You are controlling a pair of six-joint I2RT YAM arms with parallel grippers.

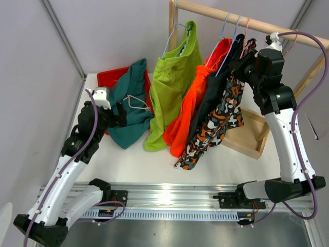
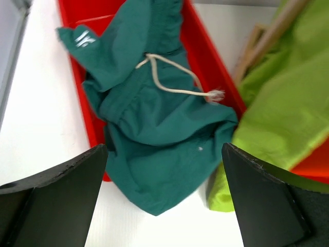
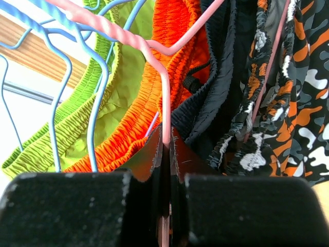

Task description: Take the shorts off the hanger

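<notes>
Red plastic is framing one of the top view's two containers: a red tray (image 1: 112,77) is sitting at the far left of the white table (image 1: 128,164), and the teal shorts (image 1: 131,116) are lying partly in it, spilling over its near edge onto the table. The left gripper (image 1: 119,114) is hovering right at that teal heap. On the wooden rail (image 1: 241,18) four pairs are hanging side by side: lime green shorts (image 1: 172,87), bright orange shorts (image 1: 193,116), dark navy shorts (image 1: 215,95) and camouflage shorts (image 1: 222,121). The right gripper (image 1: 239,67) is reaching up into the hangers by the navy and camouflage pairs.

Over to the left wrist: the tray (image 2: 208,56) is showing its red walls either side of the teal shorts (image 2: 154,134), with a pale drawstring (image 2: 169,82) looping across the fabric. The left gripper (image 2: 163,149) is spread wide, its fingers (image 2: 56,200) clear of the cloth and gripping nothing. The lime green shorts (image 2: 282,113) are hanging just to the right.

Right wrist now: the right gripper (image 3: 165,154) is pinched tight, and a pink hanger (image 3: 164,92) wire is running straight down between its fingers (image 3: 72,206). Blue hangers (image 3: 97,103) are carrying the lime green shorts (image 3: 97,123) on the left; the bright orange shorts (image 3: 172,46), dark navy shorts (image 3: 216,92) and camouflage shorts (image 3: 293,103) are bunching behind and to the right.
</notes>
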